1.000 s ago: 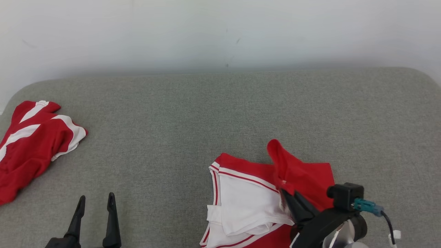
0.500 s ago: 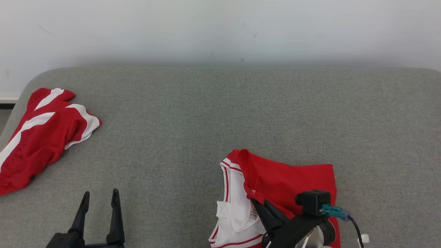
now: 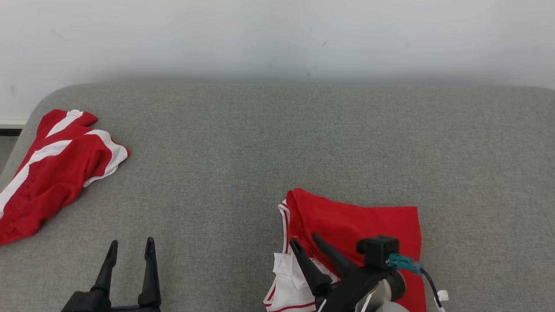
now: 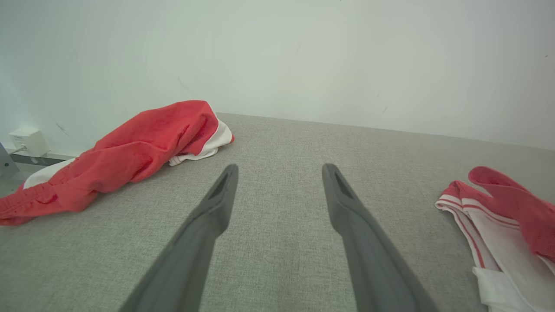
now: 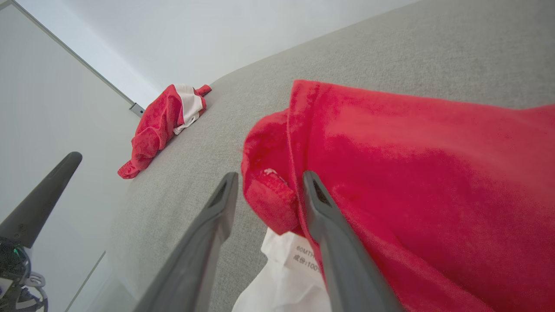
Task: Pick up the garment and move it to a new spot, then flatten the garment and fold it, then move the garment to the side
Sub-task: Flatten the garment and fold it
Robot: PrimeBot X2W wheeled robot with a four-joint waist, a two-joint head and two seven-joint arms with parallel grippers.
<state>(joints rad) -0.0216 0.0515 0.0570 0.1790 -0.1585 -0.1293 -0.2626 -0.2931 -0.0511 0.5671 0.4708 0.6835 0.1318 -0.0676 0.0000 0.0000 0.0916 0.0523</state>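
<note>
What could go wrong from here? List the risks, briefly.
1. The right gripper stands open astride the red garment's turned-over edge; withdrawing could snag it and drag the fold open.
2. White fabric and a label poke out beneath the red flap, so the fold may end up uneven.
3. A second red garment lies at the grey surface's left end; sliding this one that way might tangle them.

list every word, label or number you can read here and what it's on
"60MTH": first line on the white care label of the folded garment; its end hides behind a finger of the right gripper.
Second line on that label: blurred characters, then "100"; the rest is hidden.
Nothing else legible.
</note>
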